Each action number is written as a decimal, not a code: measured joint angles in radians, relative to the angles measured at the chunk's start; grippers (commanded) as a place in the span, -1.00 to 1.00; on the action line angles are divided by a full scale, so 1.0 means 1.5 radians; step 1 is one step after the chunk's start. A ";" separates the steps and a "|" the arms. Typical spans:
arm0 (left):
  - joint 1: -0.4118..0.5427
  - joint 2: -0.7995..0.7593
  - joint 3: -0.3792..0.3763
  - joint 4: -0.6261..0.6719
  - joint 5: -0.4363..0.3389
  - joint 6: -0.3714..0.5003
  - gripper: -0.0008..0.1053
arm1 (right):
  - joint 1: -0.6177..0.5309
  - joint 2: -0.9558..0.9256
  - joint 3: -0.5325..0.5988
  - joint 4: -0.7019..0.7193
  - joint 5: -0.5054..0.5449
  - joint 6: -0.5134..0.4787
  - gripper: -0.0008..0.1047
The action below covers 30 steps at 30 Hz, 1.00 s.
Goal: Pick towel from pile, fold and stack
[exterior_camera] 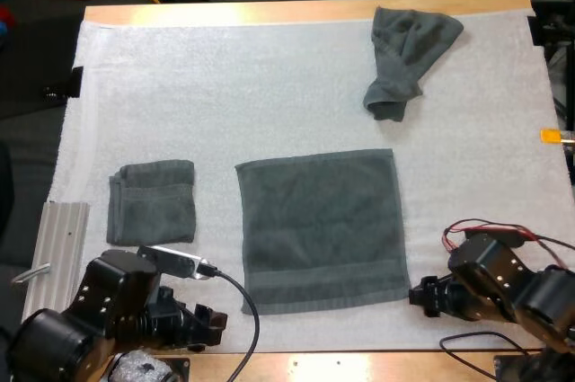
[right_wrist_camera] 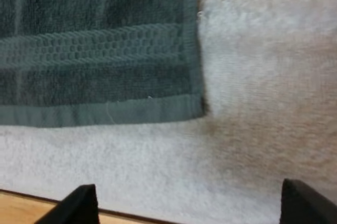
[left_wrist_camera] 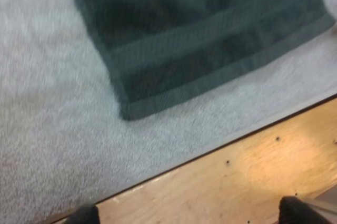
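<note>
Flat dark grey-green terry towel (exterior_camera: 322, 229) lies spread by surface's near edge, hem running left-right. Left jaws wide apart, empty, just off its near-left corner. Right jaws likewise apart, empty, off near-right corner, probably slightly nearer.

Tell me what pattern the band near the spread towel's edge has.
A honeycomb weave, dark grey-green like the whole spread towel; clearest in the right wrist view.
</note>
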 measured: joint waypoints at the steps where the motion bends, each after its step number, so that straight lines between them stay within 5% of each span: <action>1: 0.000 0.000 0.003 0.000 0.000 0.000 0.25 | 0.000 0.000 0.016 -0.021 -0.005 0.008 0.29; 17: 0.000 0.000 0.003 0.000 0.021 0.000 0.25 | 0.000 0.000 0.269 -0.401 -0.071 0.251 0.29; 30: 0.000 0.000 0.003 0.000 0.024 0.000 0.25 | 0.000 -0.002 0.335 -0.559 -0.063 0.360 0.29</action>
